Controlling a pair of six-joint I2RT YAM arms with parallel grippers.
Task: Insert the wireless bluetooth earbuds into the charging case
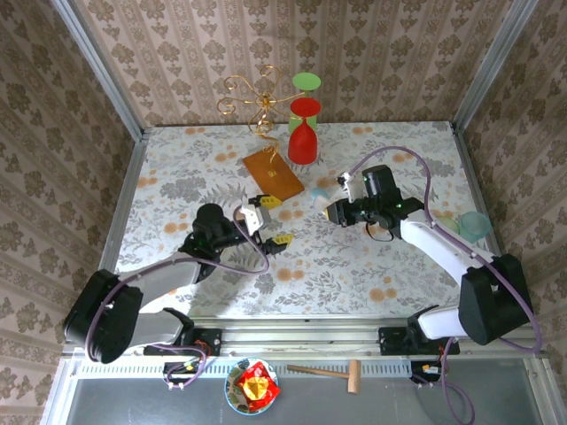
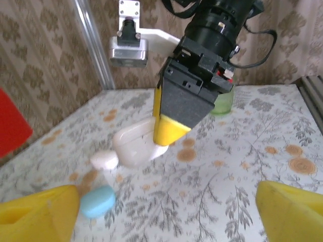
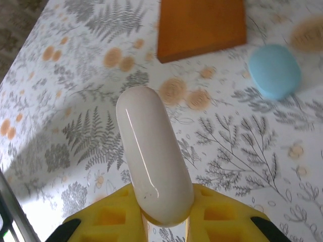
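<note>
My right gripper (image 3: 161, 204) is shut on a white charging case (image 3: 150, 159), a smooth capsule that sticks out forward from between its yellow fingers (image 3: 113, 214). In the left wrist view the same case (image 2: 132, 147) hangs well above the table under the right gripper (image 2: 170, 128). A small white rounded piece (image 2: 104, 160) lies beside it, too blurred to tell whether it is an earbud. A light blue pebble-shaped case (image 2: 97, 200) (image 3: 275, 70) (image 1: 319, 193) lies shut nearby. My left gripper (image 1: 272, 221) (image 2: 166, 212) stands open and holds nothing, just left of the right gripper (image 1: 335, 211).
An orange board (image 1: 275, 174) lies behind the grippers, with a red glass (image 1: 303, 133), a green glass (image 1: 306, 84) and a gold wire stand (image 1: 257, 97) at the back. A pale green cup (image 1: 474, 224) sits at the right edge.
</note>
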